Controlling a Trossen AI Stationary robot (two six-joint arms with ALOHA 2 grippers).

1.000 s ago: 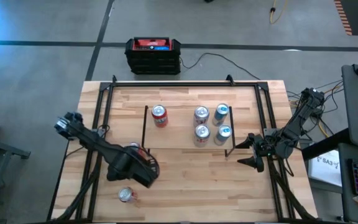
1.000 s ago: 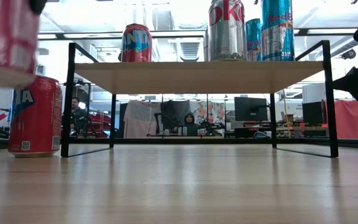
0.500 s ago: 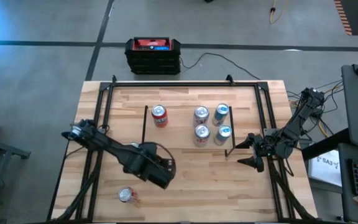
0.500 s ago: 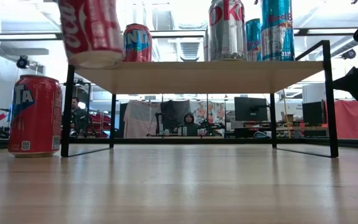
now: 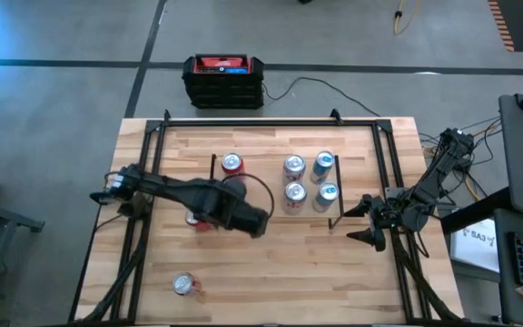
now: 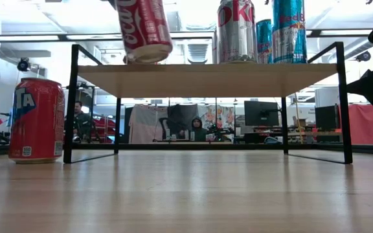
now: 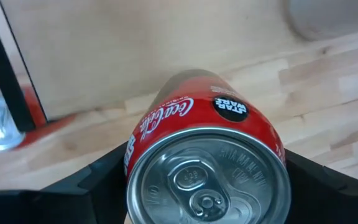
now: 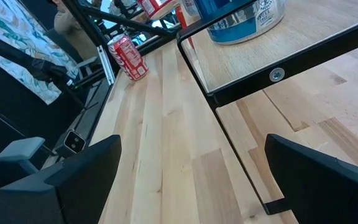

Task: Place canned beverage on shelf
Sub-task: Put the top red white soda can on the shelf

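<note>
My left gripper (image 5: 249, 219) is shut on a red Coca-Cola can (image 6: 144, 29), which the gripper hides in the high view. The can hangs at the near edge of the shelf (image 5: 275, 207), in its left half. The shelf is a light-wood board on thin black legs (image 6: 206, 79). A red can (image 5: 232, 165) and several silver and blue cans (image 5: 309, 180) stand on it. Another red can (image 6: 36, 120) stands on the table (image 5: 185, 284), near and left of the shelf. My right gripper (image 5: 367, 223) waits open beside the shelf's right end. My left gripper (image 7: 207, 180) pinches the Coca-Cola can between its two fingers (image 7: 107, 177), on opposite sides of the can's wall (image 7: 137, 149) near its top. The fingers come from above, pointing down. The can is lifted clear, slightly tilted, its base about level with the shelf's top.
A black-and-red box (image 5: 224, 80) sits on the floor beyond the table's far edge. Black rails (image 5: 148, 173) run along the table's left and right sides. Bare wood lies in front of the shelf (image 5: 289, 272). People sit in the room behind the table (image 6: 196, 127).
My left gripper has carried the Coca-Cola can from the table's near left toward the right and far side, rising a little. The can now hangs at the shelf's near edge, level with the board's top. The gripper has stayed shut on it.
</note>
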